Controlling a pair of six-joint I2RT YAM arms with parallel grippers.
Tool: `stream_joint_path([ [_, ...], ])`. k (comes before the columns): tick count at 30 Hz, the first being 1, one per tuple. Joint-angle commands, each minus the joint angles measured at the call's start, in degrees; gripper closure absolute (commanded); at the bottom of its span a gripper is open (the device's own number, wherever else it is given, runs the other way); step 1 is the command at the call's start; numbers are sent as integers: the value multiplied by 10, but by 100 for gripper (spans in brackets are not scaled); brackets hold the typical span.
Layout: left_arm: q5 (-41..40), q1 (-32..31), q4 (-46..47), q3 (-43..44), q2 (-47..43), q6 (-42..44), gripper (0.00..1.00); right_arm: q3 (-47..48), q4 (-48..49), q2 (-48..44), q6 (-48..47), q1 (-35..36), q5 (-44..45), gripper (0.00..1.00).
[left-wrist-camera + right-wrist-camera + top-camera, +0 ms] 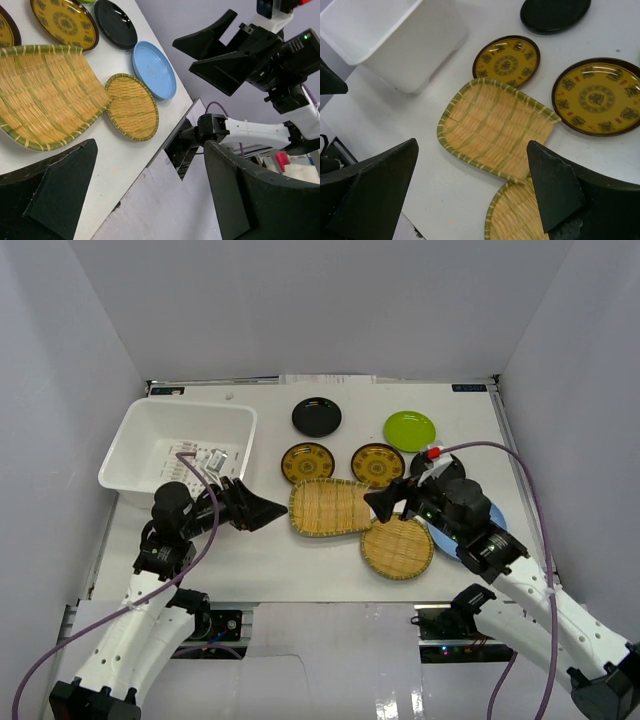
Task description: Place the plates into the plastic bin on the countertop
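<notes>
- Left claw [268, 510] is hovering with its jaws spread wide and empty, just left of the squarish woven tray [330, 507]. The right claw [382, 502] is hanging just as open and empty at the tray's right edge.
- Best bet, I'd say, is pinching the tray's upturned rim rather than pressing on the flat weave.
- White plastic bin [150, 435] is sitting far-left, smooth with sloped walls, and no plate is lying in it yet.
- Round bamboo tray [397, 547] is showing a ridged, grippy weave, while the patterned plates [307, 462] and the black plate [316, 417] are gleaming and probably slippery.

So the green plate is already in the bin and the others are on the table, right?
No. The top view shows the green plate on the table too, not in the bin. The others are on the table.
</notes>
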Motion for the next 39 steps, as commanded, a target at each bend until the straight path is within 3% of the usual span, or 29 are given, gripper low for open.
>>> stream_joint_path([
  [1, -5, -13, 42, -23, 5, -31, 2, -35, -87, -61, -14, -19, 45, 5],
  [6, -107, -72, 22, -46, 41, -27, 2, -61, -119, -112, 0, -37, 46, 9],
  [8, -223, -141, 4, -42, 70, -25, 5, -58, -119, -116, 5, -47, 39, 11],
  [12, -440, -237, -37, -40, 120, -40, 28, -45, -119, -105, 2, -56, 30, 12],
  [14, -537, -273, -41, -44, 152, -65, 30, -45, -116, -102, 0, -59, 10, 12],
  [17, -600, -296, -35, -53, 199, -107, 29, -46, -116, -101, -4, -62, 3, 12],
  [33, -632, -301, 170, -80, 392, -146, 29, -84, -105, -123, -2, -64, -54, 13],
  [37, -634, -302, 208, -80, 420, -143, 40, -92, -98, -118, 2, -64, -70, 13],
  [39, -639, -302, 216, -80, 424, -143, 55, -94, -94, -116, 5, -64, -74, 13],
])
